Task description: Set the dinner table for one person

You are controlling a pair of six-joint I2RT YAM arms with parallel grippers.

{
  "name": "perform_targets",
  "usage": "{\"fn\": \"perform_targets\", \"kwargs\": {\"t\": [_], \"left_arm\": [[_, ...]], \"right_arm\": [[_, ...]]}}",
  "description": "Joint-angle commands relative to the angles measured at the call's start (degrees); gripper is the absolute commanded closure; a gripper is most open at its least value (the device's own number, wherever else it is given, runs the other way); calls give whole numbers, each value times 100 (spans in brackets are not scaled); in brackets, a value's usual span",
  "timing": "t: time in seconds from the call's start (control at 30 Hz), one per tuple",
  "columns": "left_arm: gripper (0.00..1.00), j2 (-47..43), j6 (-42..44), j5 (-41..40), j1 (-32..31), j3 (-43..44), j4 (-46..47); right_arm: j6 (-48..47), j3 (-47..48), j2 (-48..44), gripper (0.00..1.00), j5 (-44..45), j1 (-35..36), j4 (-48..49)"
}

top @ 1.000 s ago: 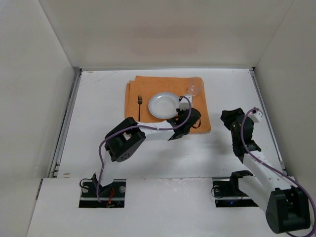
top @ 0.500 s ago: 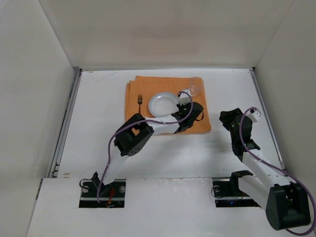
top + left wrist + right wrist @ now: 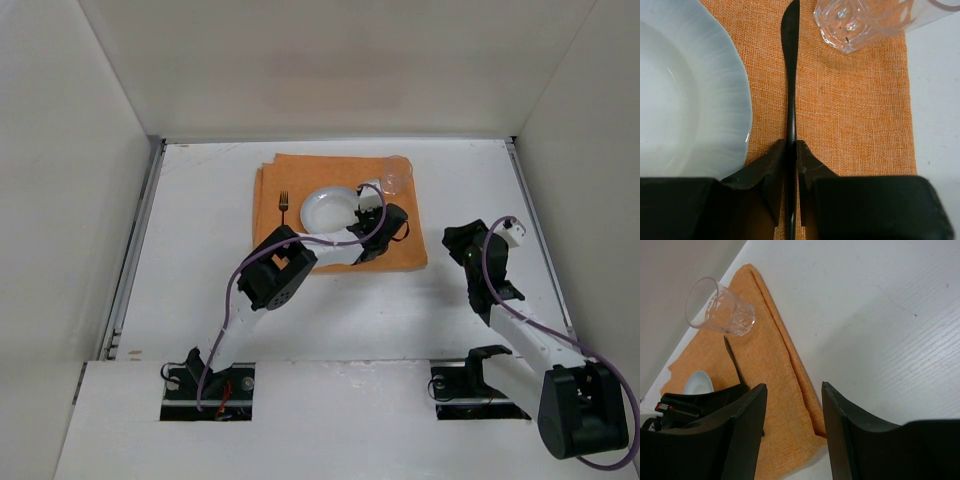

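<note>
Left arm carries the knife further along the plate's side

Since a second ago the left arm (image 3: 275, 275) has pushed its elbow towards 12 o'clock, and the left gripper (image 3: 791, 145) now sits lower beside the plate (image 3: 715, 90), its fingers pressed onto the thin dark knife (image 3: 790, 75) at the plate's 3 o'clock. The right gripper (image 3: 793, 387) has barely shifted and hangs half open at the orange mat's (image 3: 850, 110) 3 o'clock. The plate shows only its bare white bowl, and the clear glass (image 3: 855, 25) at its 1 o'clock shows only its own base. A fork (image 3: 283, 205) lies at the plate's 9 o'clock. The dinner table (image 3: 200, 220) spreads under the mat, which lies towards its 12 o'clock.
</note>
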Motion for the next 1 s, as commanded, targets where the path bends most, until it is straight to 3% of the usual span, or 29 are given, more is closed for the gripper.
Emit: {"fn": "perform_targets", "kwargs": {"t": [0.0, 0.3, 0.53, 0.6, 0.7, 0.77, 0.87, 0.97], "left_arm": [[85, -91, -9, 71, 26, 127, 62], [59, -811, 615, 150, -167, -382, 413], [55, -2128, 1353, 159, -536, -1321, 861], [55, -2612, 1538, 212, -668, -1726, 1002], [55, -3560, 1810, 370, -879, -2656, 1161], [55, -4175, 1776, 353, -888, -3332, 1135], [54, -5300, 1478, 125, -696, -4467, 907], [53, -6531, 1004, -306, -283, -5425, 205]], "right_arm": [[15, 207, 54, 46, -43, 36, 356], [-3, 216, 160, 44, -26, 36, 426], [-29, 216, 142, 44, -8, 36, 426], [-29, 216, 177, 53, 1, 36, 426], [-64, 251, 282, 82, -43, 36, 435], [-64, 269, 379, 87, -43, 36, 426], [-55, 278, 493, 84, 18, 36, 444], [-47, 208, 555, 69, 132, 36, 558]]}}
